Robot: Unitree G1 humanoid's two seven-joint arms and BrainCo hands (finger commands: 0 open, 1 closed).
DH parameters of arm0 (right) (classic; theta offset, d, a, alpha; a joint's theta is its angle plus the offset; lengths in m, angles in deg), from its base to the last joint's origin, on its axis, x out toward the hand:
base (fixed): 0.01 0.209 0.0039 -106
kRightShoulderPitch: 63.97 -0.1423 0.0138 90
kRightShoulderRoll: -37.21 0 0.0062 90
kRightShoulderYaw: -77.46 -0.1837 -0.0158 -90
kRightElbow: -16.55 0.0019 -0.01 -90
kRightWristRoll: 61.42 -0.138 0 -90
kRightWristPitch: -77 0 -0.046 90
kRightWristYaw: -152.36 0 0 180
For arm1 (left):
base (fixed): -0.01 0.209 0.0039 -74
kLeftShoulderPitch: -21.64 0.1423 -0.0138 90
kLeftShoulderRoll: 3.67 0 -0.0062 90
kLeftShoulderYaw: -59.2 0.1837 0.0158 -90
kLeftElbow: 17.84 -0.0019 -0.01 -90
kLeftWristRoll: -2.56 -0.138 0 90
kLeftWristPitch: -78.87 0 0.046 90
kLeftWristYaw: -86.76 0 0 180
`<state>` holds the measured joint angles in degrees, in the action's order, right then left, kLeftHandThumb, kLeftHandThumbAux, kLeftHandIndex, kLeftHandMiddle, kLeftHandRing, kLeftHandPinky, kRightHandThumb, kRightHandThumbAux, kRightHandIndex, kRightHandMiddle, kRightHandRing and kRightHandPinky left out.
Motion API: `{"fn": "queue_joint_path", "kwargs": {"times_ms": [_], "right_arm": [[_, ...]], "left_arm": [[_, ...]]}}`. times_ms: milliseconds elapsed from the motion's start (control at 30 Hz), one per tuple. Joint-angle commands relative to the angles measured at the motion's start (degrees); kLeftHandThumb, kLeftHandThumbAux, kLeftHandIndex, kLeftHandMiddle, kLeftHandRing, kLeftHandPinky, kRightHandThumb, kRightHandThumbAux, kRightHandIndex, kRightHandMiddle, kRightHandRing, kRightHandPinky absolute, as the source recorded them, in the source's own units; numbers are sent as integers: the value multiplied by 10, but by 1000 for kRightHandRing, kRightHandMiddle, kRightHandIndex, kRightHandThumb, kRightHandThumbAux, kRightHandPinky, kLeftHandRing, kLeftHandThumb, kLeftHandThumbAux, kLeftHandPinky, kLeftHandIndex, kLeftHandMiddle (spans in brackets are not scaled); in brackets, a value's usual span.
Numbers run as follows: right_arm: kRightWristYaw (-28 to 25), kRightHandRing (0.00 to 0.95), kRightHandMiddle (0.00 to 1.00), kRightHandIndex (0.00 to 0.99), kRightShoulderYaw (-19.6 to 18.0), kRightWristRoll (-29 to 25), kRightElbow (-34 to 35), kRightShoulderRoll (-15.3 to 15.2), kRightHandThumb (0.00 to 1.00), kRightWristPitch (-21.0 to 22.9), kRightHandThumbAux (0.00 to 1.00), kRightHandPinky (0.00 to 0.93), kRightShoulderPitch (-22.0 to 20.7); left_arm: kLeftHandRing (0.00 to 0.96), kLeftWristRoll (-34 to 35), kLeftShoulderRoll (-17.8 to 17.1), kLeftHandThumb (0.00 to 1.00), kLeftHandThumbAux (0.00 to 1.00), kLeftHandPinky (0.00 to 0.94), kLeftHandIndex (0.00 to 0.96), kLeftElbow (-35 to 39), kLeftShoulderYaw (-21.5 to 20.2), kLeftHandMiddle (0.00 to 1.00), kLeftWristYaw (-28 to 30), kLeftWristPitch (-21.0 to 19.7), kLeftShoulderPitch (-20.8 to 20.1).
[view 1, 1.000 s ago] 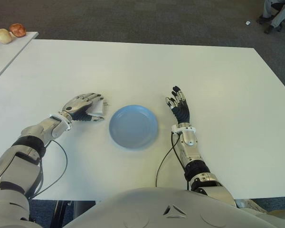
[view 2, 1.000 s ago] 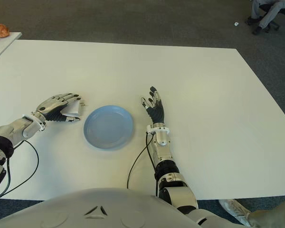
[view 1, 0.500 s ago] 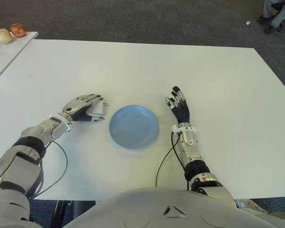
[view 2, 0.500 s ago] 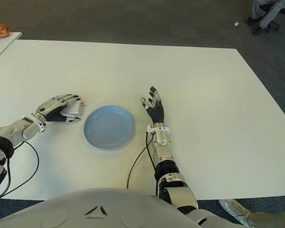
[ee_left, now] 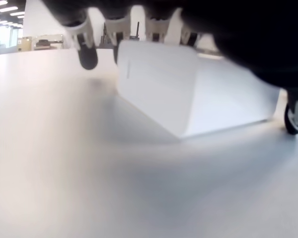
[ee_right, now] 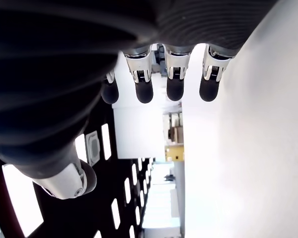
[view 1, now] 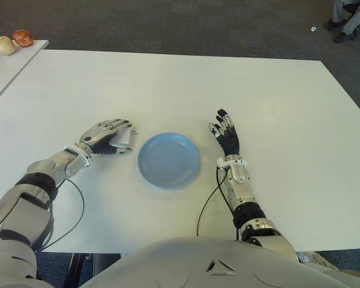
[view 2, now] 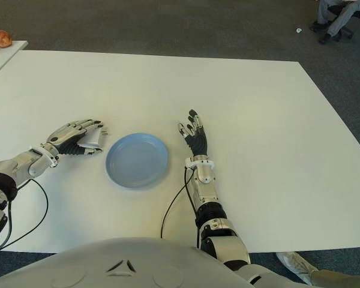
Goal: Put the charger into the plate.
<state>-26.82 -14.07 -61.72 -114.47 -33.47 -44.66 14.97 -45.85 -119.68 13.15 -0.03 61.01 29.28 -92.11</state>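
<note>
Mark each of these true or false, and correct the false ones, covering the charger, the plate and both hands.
1. The charger lies in the plate. False: it is on the table, to the robot's left of the plate, under the left hand.
2. The plate is blue and holds nothing. True.
3. The right hand grasps the charger. False: it shows to the right of the plate, fingers extended, holding nothing.
4. The left hand's fingers arch over the white charger. True.
5. The plate sits between the two hands. True.
</note>
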Motion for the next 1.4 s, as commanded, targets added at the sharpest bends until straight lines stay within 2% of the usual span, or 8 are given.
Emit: {"fn": "queue_joint_path", "kwargs": {"times_ms": [33,400,633,733,833,967,1167,1400], "right_arm": [[-5,27,48,17,-5,-6,-17,0,71,22,641,39,25],[-17,29,53,23,-7,-9,-17,-4,56,21,611,33,26],[-22,25,50,25,-8,-8,-18,-5,44,17,579,32,26],[-25,27,54,31,-8,-9,-17,-4,42,13,570,35,28],[-28,29,56,35,-9,-11,-18,-4,41,10,564,37,28],[-32,31,59,39,-10,-12,-19,-3,40,6,563,38,28],[-36,36,63,42,-10,-14,-16,-2,33,2,571,47,29],[-40,39,62,41,-10,-15,-7,0,17,7,573,55,33]], "left_arm": [[4,-32,8,190,370,62,0,-22,31,0,-23,-8,19],[60,-40,13,139,362,148,0,-54,68,25,-72,1,7],[190,-44,15,216,385,380,0,-75,86,65,-93,1,0],[400,-52,15,418,469,499,150,-81,97,291,-115,-6,-1],[543,-58,15,544,518,569,275,-87,105,502,-134,-15,-1],[666,-62,18,678,648,666,393,-94,116,648,-157,-25,-3],[765,-69,20,729,690,766,435,-97,129,758,-197,-42,-2],[807,-68,14,743,696,818,441,-94,142,812,-224,-39,-6]]}}
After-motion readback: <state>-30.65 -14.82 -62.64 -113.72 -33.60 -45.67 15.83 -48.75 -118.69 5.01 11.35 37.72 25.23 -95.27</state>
